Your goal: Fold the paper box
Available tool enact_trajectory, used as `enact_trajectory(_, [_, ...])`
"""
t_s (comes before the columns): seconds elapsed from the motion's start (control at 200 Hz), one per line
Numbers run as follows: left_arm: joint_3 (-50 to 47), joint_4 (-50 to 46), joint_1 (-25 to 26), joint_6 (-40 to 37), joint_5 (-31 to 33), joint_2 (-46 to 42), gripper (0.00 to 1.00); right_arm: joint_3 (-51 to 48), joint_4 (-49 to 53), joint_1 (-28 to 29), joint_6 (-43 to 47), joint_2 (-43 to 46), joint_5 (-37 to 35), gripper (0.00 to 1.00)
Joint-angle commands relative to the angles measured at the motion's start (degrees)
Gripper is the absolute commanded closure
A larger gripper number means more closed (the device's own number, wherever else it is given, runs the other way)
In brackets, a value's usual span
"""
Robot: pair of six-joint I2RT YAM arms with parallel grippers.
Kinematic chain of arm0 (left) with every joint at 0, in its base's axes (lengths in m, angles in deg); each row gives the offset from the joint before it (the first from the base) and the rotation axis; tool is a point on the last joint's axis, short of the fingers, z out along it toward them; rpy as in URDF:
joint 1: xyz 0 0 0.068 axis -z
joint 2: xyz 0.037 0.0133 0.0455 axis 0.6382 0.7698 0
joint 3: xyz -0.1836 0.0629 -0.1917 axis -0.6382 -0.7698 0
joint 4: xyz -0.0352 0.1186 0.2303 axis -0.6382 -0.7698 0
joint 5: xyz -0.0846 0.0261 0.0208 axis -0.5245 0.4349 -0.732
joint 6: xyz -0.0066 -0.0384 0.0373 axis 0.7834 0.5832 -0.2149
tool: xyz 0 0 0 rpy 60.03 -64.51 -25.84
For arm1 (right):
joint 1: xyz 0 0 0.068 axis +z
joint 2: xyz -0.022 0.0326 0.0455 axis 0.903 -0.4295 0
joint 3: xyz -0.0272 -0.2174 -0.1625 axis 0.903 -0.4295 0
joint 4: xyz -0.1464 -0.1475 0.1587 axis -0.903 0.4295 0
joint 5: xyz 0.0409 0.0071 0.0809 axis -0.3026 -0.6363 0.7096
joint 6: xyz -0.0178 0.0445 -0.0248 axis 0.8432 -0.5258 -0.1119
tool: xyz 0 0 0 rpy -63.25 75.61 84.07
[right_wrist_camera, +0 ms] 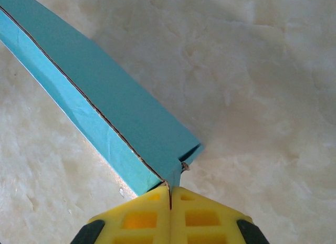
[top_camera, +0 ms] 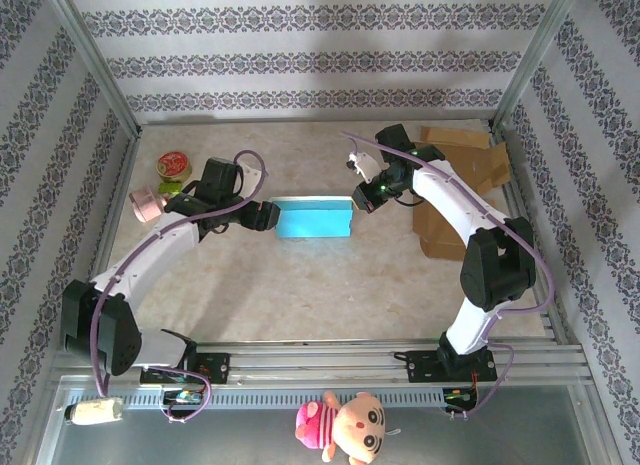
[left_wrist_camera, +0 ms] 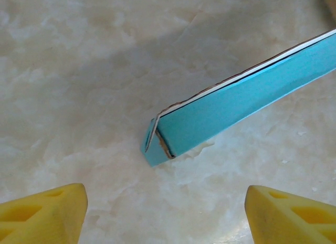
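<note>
The paper box (top_camera: 315, 218) is a turquoise carton with walls folded up, lying in the middle of the table. In the right wrist view its long body (right_wrist_camera: 105, 107) runs away from the camera. My right gripper (right_wrist_camera: 170, 194) is shut on the thin flap at the box's right end, its yellow fingertips pressed together. In the top view that gripper (top_camera: 358, 197) sits at the box's right end. My left gripper (top_camera: 270, 217) is at the box's left end, open. In the left wrist view the box end (left_wrist_camera: 157, 144) lies ahead of the spread yellow fingers (left_wrist_camera: 47, 212), apart from them.
Flat brown cardboard pieces (top_camera: 455, 185) lie at the right, behind the right arm. A round tin (top_camera: 175, 166) and a pink object (top_camera: 147, 203) sit at the left. A plush doll (top_camera: 345, 425) lies beyond the near rail. Patterned walls close in three sides.
</note>
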Motion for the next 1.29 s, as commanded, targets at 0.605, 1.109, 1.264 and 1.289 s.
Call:
enact_trajectory(0.605, [6.6, 0.6, 0.4, -2.6, 2.0, 8.7, 0.64, 0.7, 0.7, 0.9, 0.7, 1.1, 1.6, 0.97])
enact_trajectory(1.109, [7.1, 2.0, 0.4, -1.9, 1.0, 9.4, 0.73, 0.6, 1.3, 1.3, 0.6, 1.4, 1.9, 0.95])
enact_trajectory(1.264, [7.4, 2.1, 0.4, -1.9, 1.0, 9.5, 0.76, 0.5, 1.2, 1.3, 0.6, 1.6, 1.7, 0.95])
enact_trajectory(1.289, [7.5, 2.1, 0.4, -1.9, 0.9, 9.5, 0.77, 0.5, 1.2, 1.4, 0.6, 1.6, 1.6, 0.95])
